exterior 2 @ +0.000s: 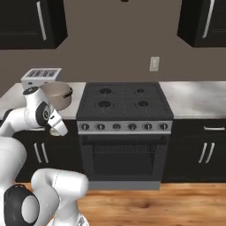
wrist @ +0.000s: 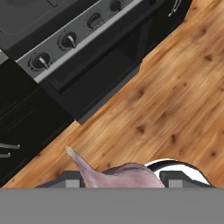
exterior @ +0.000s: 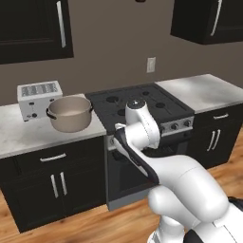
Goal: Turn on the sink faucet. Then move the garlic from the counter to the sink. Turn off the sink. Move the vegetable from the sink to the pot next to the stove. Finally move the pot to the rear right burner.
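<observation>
Pale purplish garlic [wrist: 120, 175], pointed tip

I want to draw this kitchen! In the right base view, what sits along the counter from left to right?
Toaster → pot → stove → bare counter.

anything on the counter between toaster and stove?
Just the pot, beside the toaster and left of the stove; left base view.

white toaster [exterior: 39, 98] on counter [exterior: 19, 135] — wall outlet [exterior: 151, 64], wood floor [wrist: 175, 96]
</observation>
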